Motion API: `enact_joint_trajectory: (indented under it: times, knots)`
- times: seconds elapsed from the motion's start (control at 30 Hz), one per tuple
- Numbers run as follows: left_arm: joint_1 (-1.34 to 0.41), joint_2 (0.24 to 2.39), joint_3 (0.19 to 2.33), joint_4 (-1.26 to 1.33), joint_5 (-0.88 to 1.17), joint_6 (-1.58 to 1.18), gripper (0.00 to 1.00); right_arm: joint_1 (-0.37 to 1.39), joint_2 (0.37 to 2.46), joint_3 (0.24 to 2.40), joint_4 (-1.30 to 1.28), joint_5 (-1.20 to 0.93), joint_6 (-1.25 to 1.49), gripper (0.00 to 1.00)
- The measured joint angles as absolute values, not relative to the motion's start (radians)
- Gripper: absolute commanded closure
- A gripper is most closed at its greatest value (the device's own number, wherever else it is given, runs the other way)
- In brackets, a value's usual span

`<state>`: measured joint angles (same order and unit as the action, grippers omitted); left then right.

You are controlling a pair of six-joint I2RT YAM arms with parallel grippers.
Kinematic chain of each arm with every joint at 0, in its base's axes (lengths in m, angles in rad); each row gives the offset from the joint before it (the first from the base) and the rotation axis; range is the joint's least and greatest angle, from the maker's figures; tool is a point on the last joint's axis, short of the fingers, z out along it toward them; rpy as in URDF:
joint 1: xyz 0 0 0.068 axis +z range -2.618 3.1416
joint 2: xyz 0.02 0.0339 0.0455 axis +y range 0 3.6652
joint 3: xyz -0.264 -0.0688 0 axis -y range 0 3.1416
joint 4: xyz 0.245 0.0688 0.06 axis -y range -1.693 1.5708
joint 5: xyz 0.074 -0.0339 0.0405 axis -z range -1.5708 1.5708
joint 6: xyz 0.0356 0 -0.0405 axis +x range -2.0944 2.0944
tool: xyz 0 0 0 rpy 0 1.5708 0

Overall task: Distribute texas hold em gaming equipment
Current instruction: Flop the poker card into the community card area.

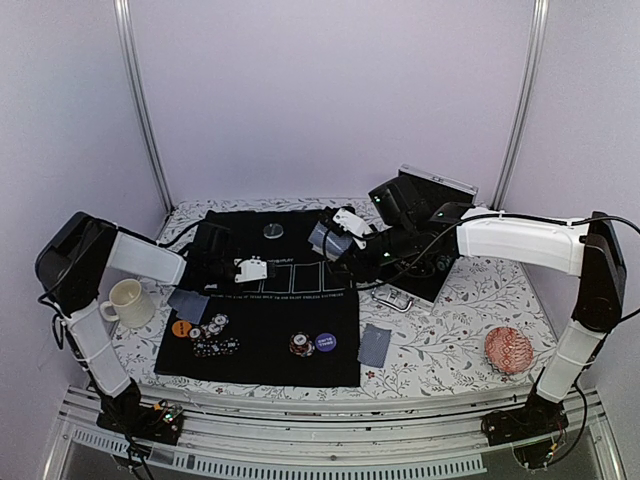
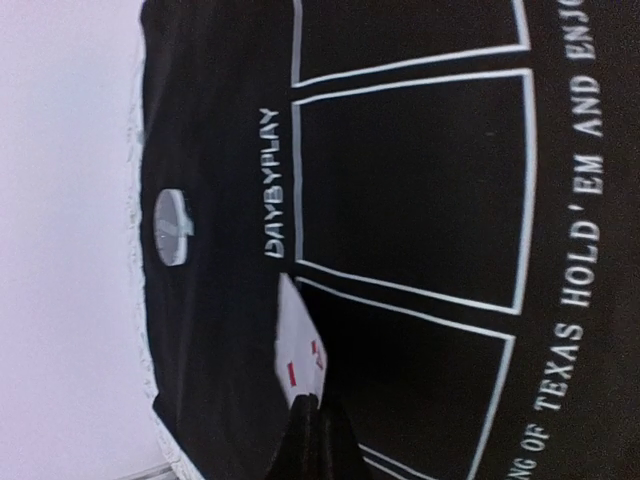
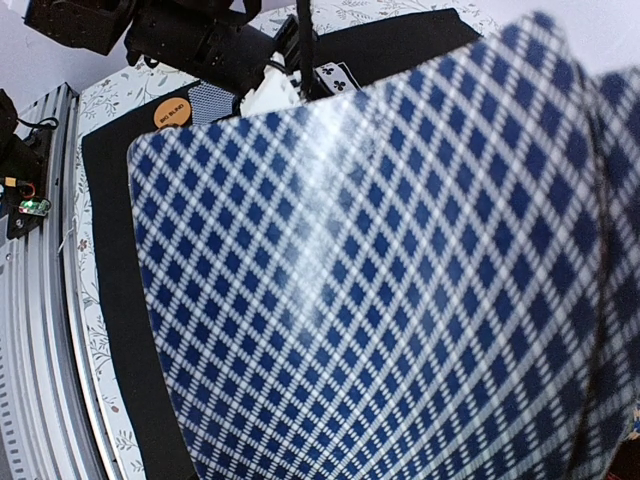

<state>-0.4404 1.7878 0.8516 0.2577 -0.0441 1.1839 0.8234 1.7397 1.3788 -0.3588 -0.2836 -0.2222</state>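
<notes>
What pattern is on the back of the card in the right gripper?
Blue-and-white diamond lattice on the card; clearest in the right wrist view.

place: robot lab | evidence: white enclosure walls (image 1: pixel 330 100), aluminium rails (image 1: pixel 400 412)

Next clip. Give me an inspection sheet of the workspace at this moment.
Surface: black hold'em mat on floral tablecloth.
Job's things: silver disc, orange disc, purple disc, chip stacks, two loose face-down cards.
Clutter: cream mug, red patterned disc, black case.
Grippers: left gripper shut on a white-faced card; right gripper shut on blue-backed cards.
Cables: black cable along the right arm.
Surroundings: plain lilac walls.
</notes>
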Motion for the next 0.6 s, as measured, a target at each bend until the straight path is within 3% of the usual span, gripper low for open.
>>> enact_joint_trajectory:
  times: [0.6]
  knots:
    - [-0.432,1.847,0.958,-0.091,0.077,1.151,1.0,0.823,1.731,1.366,-0.36,-0.283,-0.224,0.63]
